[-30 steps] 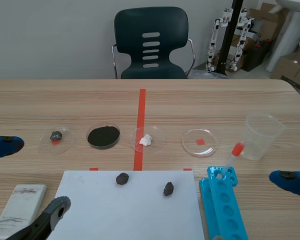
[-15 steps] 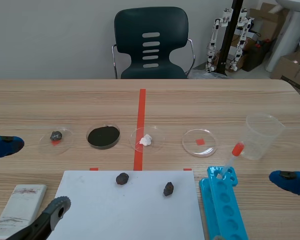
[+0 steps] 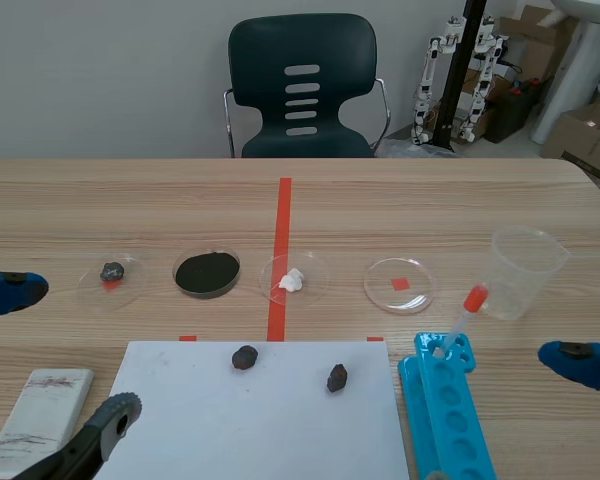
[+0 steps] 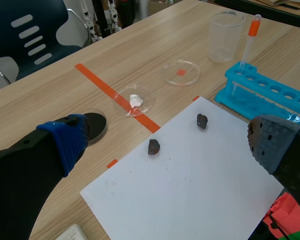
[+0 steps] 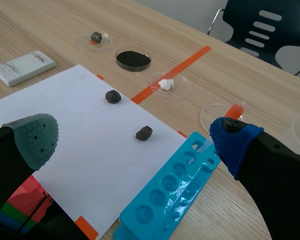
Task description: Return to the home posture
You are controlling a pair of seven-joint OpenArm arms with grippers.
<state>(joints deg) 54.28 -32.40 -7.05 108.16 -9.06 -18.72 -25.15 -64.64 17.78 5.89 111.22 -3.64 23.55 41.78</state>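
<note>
My left gripper [image 4: 167, 145] is open and holds nothing; its blue and grey pads stand wide apart above the white sheet [image 4: 190, 185]. My right gripper [image 5: 135, 141] is open too, hovering to the right of the same sheet [image 5: 75, 110], near the blue tube rack [image 5: 175, 190]. In the scene view the left gripper [image 3: 62, 352] sits low at the left edge. Of the right gripper only a blue fingertip [image 3: 578, 362] shows at the right edge. Two dark rocks [image 3: 245, 357] [image 3: 337, 377] lie on the sheet [image 3: 250, 430].
A row of petri dishes crosses the table: one with a stone [image 3: 112, 272], one with black powder [image 3: 207, 272], one with white bits [image 3: 294, 280], one bare [image 3: 400, 284]. A clear beaker [image 3: 524, 270], a pipette [image 3: 462, 318] in the rack [image 3: 445, 410] and a white block [image 3: 38, 420] lie nearby.
</note>
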